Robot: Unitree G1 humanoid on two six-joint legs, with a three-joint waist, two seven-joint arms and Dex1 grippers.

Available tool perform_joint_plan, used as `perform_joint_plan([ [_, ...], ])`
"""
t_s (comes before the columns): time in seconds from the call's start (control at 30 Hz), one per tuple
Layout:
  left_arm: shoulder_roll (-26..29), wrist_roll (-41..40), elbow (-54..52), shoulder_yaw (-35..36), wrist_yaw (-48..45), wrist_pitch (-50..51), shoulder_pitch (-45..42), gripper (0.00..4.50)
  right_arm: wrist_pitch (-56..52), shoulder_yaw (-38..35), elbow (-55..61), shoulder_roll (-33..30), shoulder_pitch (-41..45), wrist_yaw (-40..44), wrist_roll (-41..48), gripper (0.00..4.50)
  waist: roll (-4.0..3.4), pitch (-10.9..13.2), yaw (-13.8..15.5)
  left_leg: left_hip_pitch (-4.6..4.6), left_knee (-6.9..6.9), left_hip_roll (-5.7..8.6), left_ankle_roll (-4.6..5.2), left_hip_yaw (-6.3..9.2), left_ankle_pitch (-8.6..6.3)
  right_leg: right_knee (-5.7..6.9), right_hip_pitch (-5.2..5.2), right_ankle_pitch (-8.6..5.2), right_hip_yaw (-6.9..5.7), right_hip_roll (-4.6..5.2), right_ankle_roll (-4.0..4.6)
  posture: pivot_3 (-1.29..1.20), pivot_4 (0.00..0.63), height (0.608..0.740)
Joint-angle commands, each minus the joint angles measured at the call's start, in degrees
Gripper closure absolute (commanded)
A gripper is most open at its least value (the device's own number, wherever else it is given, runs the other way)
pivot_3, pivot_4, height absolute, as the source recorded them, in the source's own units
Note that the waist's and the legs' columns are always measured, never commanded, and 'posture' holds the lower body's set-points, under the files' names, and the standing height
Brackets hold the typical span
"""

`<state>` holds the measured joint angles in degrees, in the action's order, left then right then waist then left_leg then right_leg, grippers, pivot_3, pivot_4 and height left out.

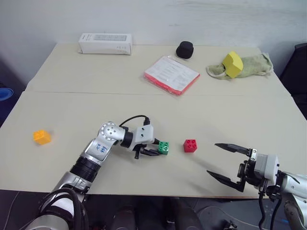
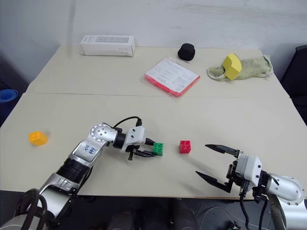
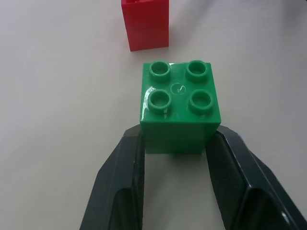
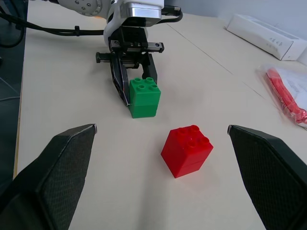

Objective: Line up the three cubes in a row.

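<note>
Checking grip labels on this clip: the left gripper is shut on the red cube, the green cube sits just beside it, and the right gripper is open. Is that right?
Not quite: the colours are swapped. The left wrist view shows the left gripper shut on the green cube, with the red cube standing free just beyond it. The right gripper is indeed open.

The pale table (image 1: 240,120) bears a green brick (image 1: 163,148), red brick (image 1: 190,145) and orange brick (image 1: 41,137). Farther back lie a white box (image 1: 105,43), red-edged packet (image 1: 171,74), black lump (image 1: 184,49) and a cloth (image 1: 252,66) under a yellow block (image 1: 232,63).
</note>
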<state>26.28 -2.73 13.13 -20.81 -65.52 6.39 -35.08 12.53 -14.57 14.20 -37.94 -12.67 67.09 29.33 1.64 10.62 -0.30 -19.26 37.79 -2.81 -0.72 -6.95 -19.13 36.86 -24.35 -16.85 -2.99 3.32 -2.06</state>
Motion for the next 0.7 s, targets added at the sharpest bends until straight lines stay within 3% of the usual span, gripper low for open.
perform_joint_plan([
  [0.03,2.3,2.1,1.4,0.8,1.2,0.5,0.8,3.05,0.6,-0.2,1.5,-0.2,0.0,0.1,0.7,0.0,0.0,0.0,0.0,0.01,0.0,0.0,0.0,0.0,0.0,0.0,0.0,0.0,0.0,-0.01,0.0,0.0,0.15,0.74],
  [0.33,2.4,-0.1,1.6,2.0,1.4,5.0,0.9,3.05,0.7,-0.2,0.6,-0.4,0.7,0.5,0.8,0.0,0.0,0.0,-0.1,0.03,0.02,-0.01,-0.02,-0.01,0.01,0.04,0.0,0.0,0.01,-0.01,0.0,0.0,0.15,0.74],
  [0.6,5.1,-3.0,-3.3,5.5,0.4,3.6,3.5,0.67,0.7,0.6,-0.3,-0.1,1.9,1.4,1.1,0.0,0.0,0.0,0.0,-0.02,0.05,-0.01,-0.03,0.01,0.01,0.05,-0.02,0.0,0.01,0.0,0.0,0.0,0.15,0.74],
  [0.7,11.0,-6.4,-10.1,11.2,-1.1,3.6,10.6,0.67,0.5,1.1,-1.5,-0.2,3.5,2.5,1.5,0.0,0.0,0.0,-0.5,-0.02,0.05,-0.07,-0.05,-0.01,0.0,0.08,-0.05,-0.02,0.01,-0.01,0.03,0.0,0.15,0.74],
])
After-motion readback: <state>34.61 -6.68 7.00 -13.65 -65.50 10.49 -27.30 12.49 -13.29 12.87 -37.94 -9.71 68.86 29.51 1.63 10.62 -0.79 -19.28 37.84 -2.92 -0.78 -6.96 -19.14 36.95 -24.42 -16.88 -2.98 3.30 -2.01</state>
